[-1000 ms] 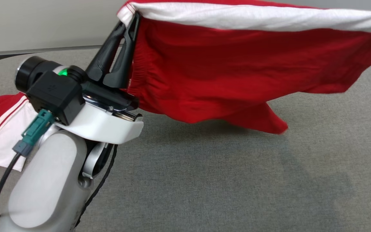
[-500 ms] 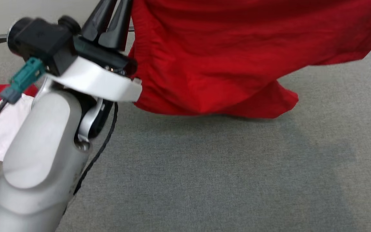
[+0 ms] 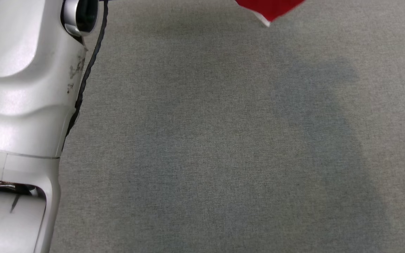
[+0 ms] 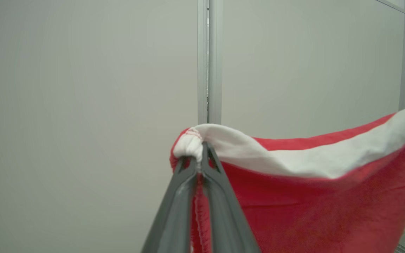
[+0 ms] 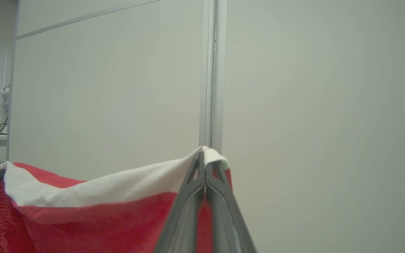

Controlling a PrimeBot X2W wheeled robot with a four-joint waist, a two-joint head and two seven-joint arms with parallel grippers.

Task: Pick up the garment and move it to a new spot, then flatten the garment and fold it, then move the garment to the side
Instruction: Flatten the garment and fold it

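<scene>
Two grippers, one red fabric garment [image 4: 311, 211] with a white band held up between them

Two arms are raised, and we count one garment hanging between them. The left gripper [image 4: 201, 149] has its two long dark fingers [image 4: 178, 214] pressed tight together on one corner of the white band, and the cloth bunches into a small knot over the tips. The right gripper [image 5: 202, 158] is pinched closed in the same way on the band's other corner, with a fold of white lapping over its tips.

Between the two grips the white band runs along the garment's top edge with a slight sag, and the red cloth hangs below it. Both wrist views look at it against pale wall panels [image 4: 83, 105] joined by one grey metal post [image 4: 209, 59].

From the head camera we see one red tip of the garment, edged with a sliver of white, dipping in at the top of the view over the grey woven surface [image 3: 223, 147]. We cannot tell whether that tip touches the surface. One broad soft shadow lies across the grey weave on the right. One pale forearm [image 3: 19, 88] of the left arm fills the left edge, with one black cable [image 3: 90, 66] running down its side
</scene>
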